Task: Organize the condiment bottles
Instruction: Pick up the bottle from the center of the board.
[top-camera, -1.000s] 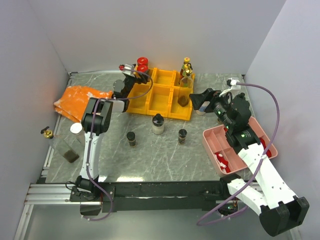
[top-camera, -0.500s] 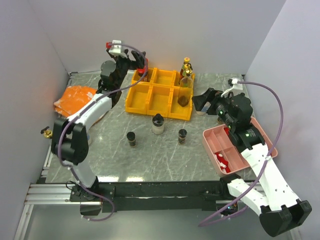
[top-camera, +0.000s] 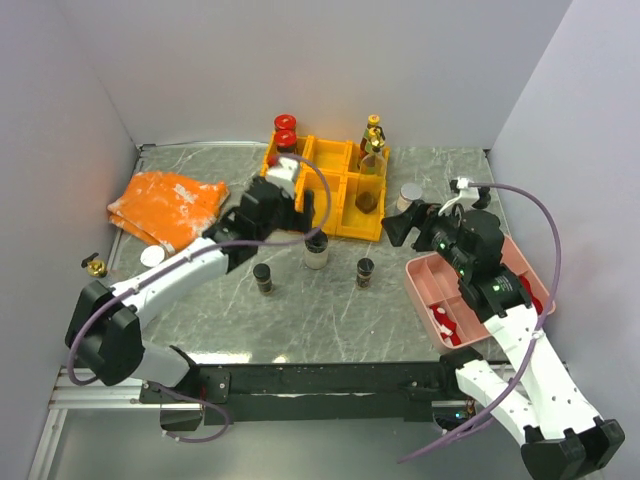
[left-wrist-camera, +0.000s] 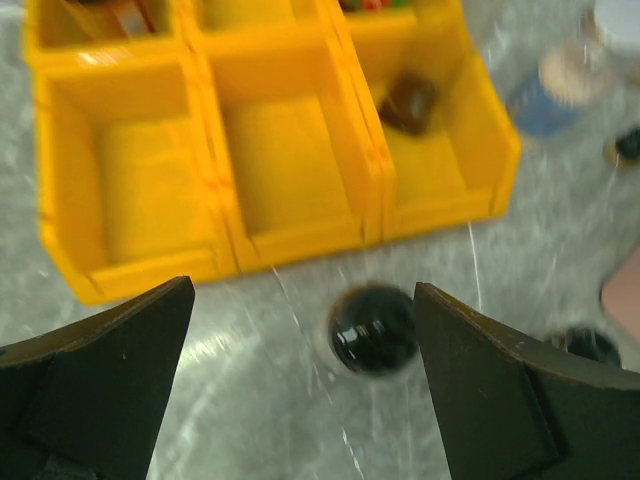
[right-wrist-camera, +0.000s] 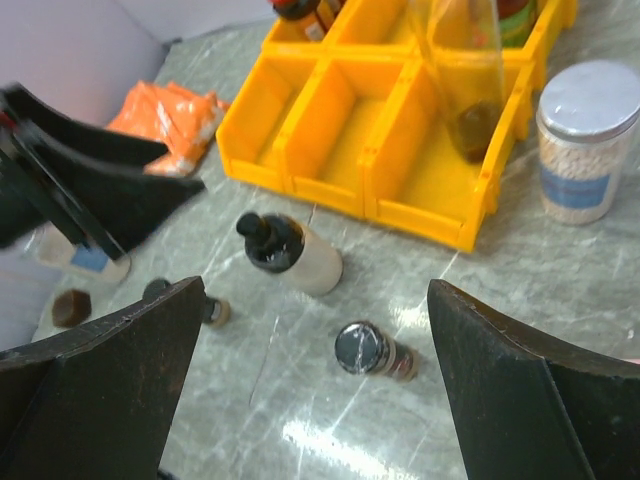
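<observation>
From above, the yellow bin rack (top-camera: 322, 195) sat at the back of the counter (top-camera: 330, 310). Two red-capped bottles (top-camera: 285, 128) stood at its far left corner. A black-capped bottle (top-camera: 316, 248) and a small dark bottle (top-camera: 263, 277) stood loose in front of it.

In the left wrist view, the left fingers (left-wrist-camera: 100, 380) were spread wide, with that black cap below and between them.

In the right wrist view, the right fingers (right-wrist-camera: 110, 400) were also spread and held nothing, above a small black-capped bottle (right-wrist-camera: 368, 352). A silver-lidded jar (right-wrist-camera: 585, 140) stood beside the rack.

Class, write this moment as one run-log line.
left end effector: open, over black-capped white bottle | right end effector: open, empty
</observation>
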